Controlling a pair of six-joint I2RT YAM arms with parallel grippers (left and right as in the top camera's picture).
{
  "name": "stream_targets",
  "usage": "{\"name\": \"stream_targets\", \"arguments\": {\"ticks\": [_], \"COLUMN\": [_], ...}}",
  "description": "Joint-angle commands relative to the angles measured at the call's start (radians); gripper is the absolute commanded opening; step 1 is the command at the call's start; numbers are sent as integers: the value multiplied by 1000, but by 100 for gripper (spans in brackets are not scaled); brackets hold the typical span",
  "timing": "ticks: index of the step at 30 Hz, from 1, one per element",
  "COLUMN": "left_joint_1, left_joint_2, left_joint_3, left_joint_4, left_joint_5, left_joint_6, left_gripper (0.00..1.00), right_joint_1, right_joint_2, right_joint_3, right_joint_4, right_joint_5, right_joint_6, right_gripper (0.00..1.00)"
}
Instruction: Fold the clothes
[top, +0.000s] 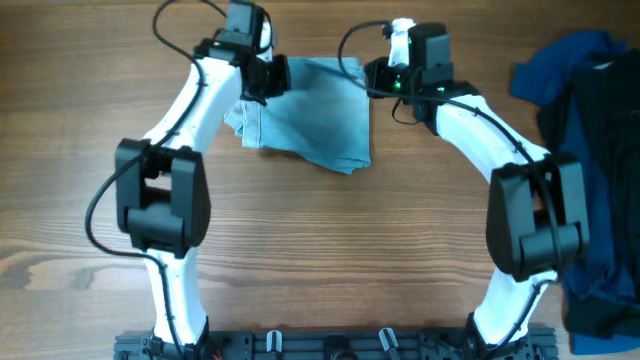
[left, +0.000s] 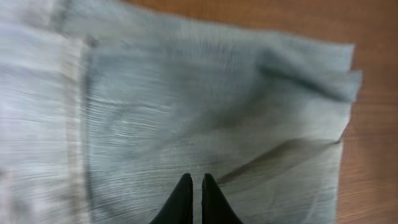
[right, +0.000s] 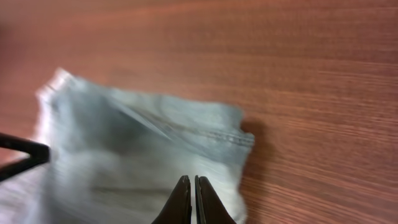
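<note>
Wood-grain table (top: 320, 260) fills the overhead view. Both arms reach to the far side, left arm (top: 185, 120) and right arm (top: 490, 135) bowed outward with their wrists converging on the cloth.

Dark blue garment (top: 560, 75) is heaped at the right edge of the table, with a black garment (top: 605, 130) lying on it. Both are well apart from the work area.

Jeans (top: 310, 115) sit at the far centre of the table between the two wrists, folded into a rough rectangle of faded light blue denim. Left side is bunched into a few uneven layers; near-right corner pokes toward the camera. In the left wrist view a stitched seam (left: 78, 118) runs down the left part of the fabric, and the right edge shows stacked layers with a loose fold. In the right wrist view a stitched hem (right: 199, 132) crosses the top layer near its corner, bare wood beside it.

Left gripper (top: 268, 78) is over the left far edge of the jeans. Fingertips are nearly together with a thin gap, tips held above the denim; can't tell whether any fabric is pinched.

Right gripper (top: 378, 80) is at the far-right corner of the jeans. Jaws are close together, only a sliver between them, above the cloth edge; can't tell if it has a grip. Right wrist view is motion-blurred.
</note>
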Motion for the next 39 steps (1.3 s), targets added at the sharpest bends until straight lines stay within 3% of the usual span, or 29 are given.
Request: {"name": "stream_targets", "arguments": {"ticks": [1,4,7,9,13,20,34,39], "left_joint_1": [-42,-69,-96,-121,-151,-166,-223,-228], "left_joint_2": [-2,14,29,31,31,38,152,156], "left_joint_3": [-1,-1,-1,-1,-1,-1,-1,-1], "left_joint_4": [-6,-7,-6,-3,19,55,110,-27], "left_joint_5": [-5,-6,-5,-5,-5,-5,69,10], "left_joint_6": [1,-21,-56,-79,-134,-320,-418,-365], "left_gripper": [8,10,10,9,7,5,5,4], "right_joint_1": [12,13,13,12,5,-71,-142,-142], "right_joint_2": [14,19,27,27,27,27,27,27], "right_joint_3": [-2,-2,-3,-3,-3,-3,-3,-3], "right_joint_4": [6,0,-6,4,29,8,-64,-79], "right_joint_5": [30,29,31,51,167,217,214,187], "right_joint_6": [-226,-283,-314,-332,-266,8,6,5], "right_gripper": [4,7,55,68,68,60,60,61]}}
